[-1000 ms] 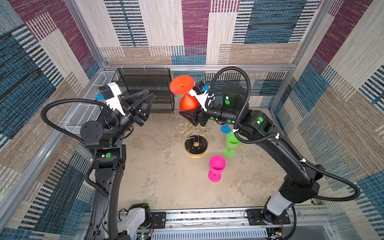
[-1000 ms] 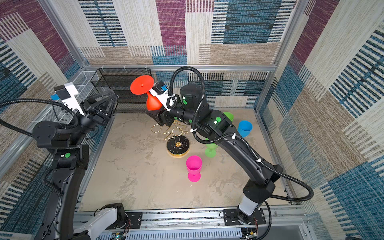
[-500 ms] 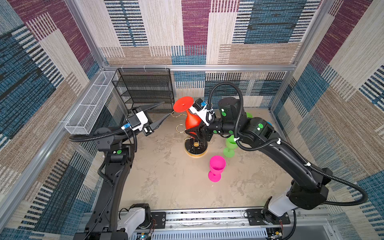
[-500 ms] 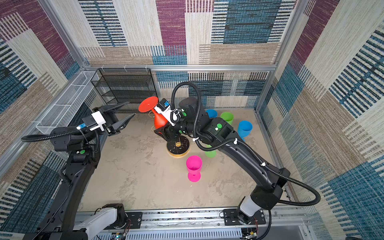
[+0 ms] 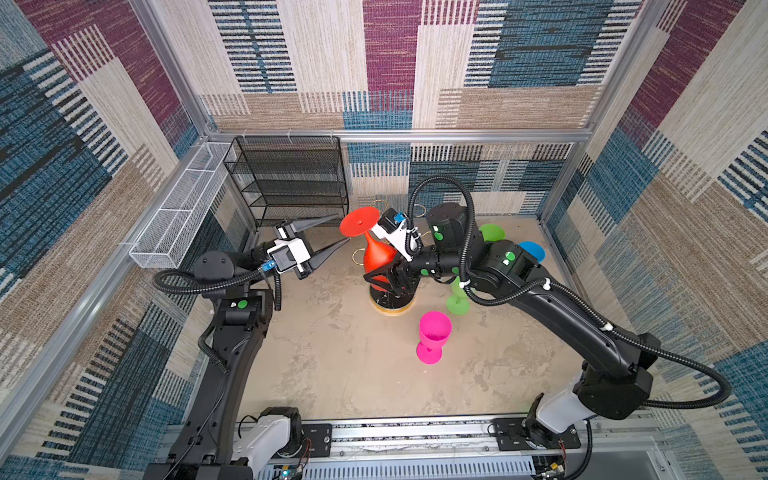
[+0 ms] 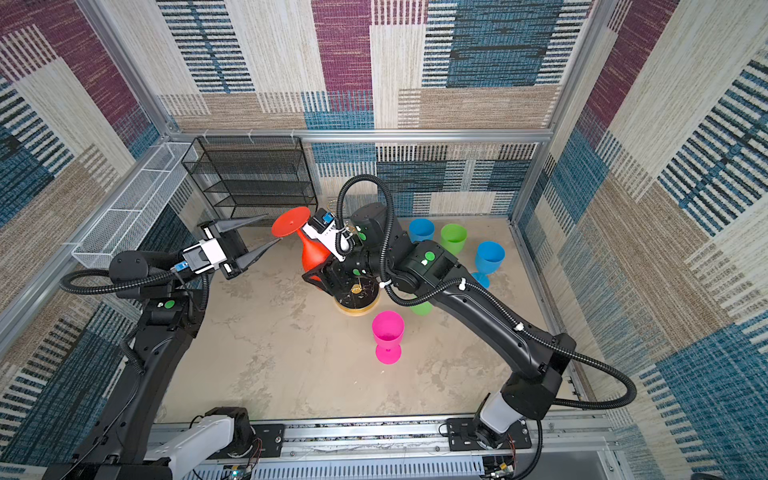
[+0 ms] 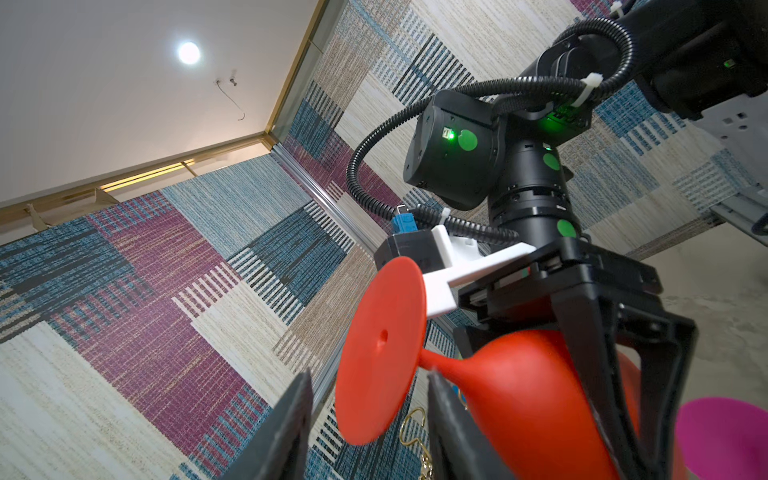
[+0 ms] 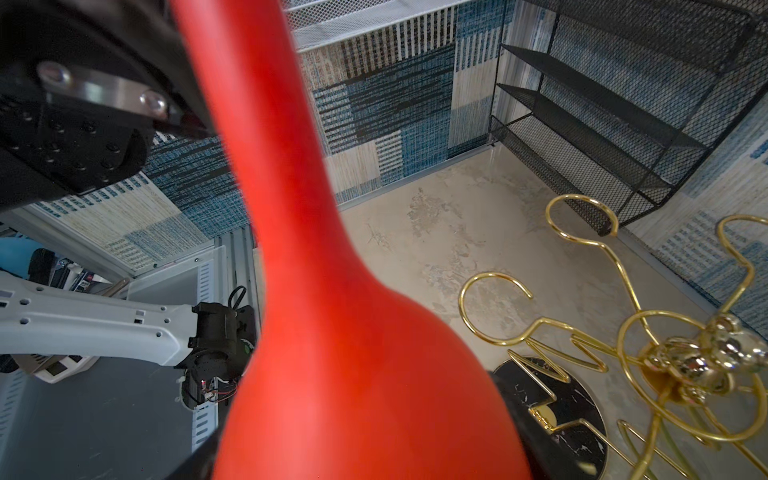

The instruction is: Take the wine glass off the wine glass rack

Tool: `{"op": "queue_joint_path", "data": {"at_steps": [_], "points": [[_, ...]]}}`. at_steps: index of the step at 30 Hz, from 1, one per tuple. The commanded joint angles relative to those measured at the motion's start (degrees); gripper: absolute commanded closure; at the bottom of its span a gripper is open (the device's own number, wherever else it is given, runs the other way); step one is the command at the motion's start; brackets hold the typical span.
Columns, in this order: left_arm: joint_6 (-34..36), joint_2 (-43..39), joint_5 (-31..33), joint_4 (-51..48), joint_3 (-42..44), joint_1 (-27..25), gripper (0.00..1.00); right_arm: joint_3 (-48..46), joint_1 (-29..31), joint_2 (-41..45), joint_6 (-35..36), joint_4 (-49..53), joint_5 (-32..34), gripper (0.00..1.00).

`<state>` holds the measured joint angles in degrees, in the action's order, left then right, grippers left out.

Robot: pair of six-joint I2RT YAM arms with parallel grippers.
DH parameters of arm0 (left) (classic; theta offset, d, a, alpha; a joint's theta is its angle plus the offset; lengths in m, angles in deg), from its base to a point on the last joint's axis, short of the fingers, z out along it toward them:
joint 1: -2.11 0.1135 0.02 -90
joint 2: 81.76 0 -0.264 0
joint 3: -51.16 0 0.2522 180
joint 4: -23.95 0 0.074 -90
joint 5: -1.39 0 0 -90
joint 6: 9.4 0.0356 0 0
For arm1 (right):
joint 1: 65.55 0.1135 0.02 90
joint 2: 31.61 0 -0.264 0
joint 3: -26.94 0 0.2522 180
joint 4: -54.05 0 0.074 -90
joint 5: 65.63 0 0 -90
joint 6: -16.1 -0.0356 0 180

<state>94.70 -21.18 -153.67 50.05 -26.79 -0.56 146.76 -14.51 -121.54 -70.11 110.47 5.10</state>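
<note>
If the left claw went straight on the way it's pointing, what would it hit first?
Most likely the round foot of the red wine glass. The left claw is open, and that disc sits just beyond its tips, between them in the left wrist view. Depth is unclear.

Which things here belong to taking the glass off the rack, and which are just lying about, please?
Job: red glass, rack.
Lying about: pink glass, green glasses, blue glasses, shelf, basket.

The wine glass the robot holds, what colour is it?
The wine glass is red, clearest in the left wrist view.
</note>
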Motion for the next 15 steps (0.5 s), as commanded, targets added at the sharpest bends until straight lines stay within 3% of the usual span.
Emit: {"op": "queue_joint_path", "data": {"at_steps": [1, 13, 15], "points": [[2.41, -0.25, -1.04, -0.39, 0.11, -0.30, 0.54, -0.31, 0.41, -0.33, -1.35, -3.10, -1.38, 0.53], [3.37, 0.28, -2.80, -2.18, -0.06, -1.19, 0.80, -1.58, 1.20, -0.29, -2.30, -3.81, -1.74, 0.52], [3.93, 0.23, -2.78, -3.02, -0.22, -1.26, 0.93, -1.64, 1.20, -0.06, -2.38, -3.80, -1.74, 0.50]]}}
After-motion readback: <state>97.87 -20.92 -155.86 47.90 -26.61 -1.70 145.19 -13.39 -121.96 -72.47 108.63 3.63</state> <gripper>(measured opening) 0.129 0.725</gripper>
